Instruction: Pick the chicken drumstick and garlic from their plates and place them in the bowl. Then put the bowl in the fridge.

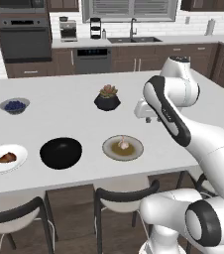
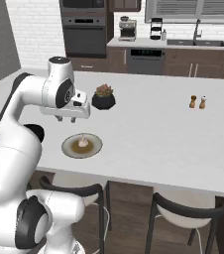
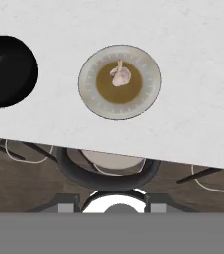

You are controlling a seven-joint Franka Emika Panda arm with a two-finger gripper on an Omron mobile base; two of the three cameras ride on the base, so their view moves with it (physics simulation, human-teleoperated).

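While I hover my gripper [image 2: 68,119] above the counter [image 1: 59,114], its jaws are apart. Near the front edge: garlic [image 3: 120,75] on the tan-centred plate [image 3: 148,84], black bowl [image 1: 61,152] beside it, drumstick [image 1: 3,158] on the white plate [image 1: 15,166]. No readable writing.

Counter [image 1: 59,106] front row, left to right: drumstick [image 1: 3,158] on plate [image 1: 16,165], bowl [image 1: 61,152], garlic [image 1: 124,144] on plate [image 1: 134,152]. Behind: blueberry bowl [image 1: 15,105] left, plant pot [image 1: 107,101] right.

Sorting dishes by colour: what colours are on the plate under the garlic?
The round plate has a greyish speckled rim and tan-brown centre, clearest in the hand view.
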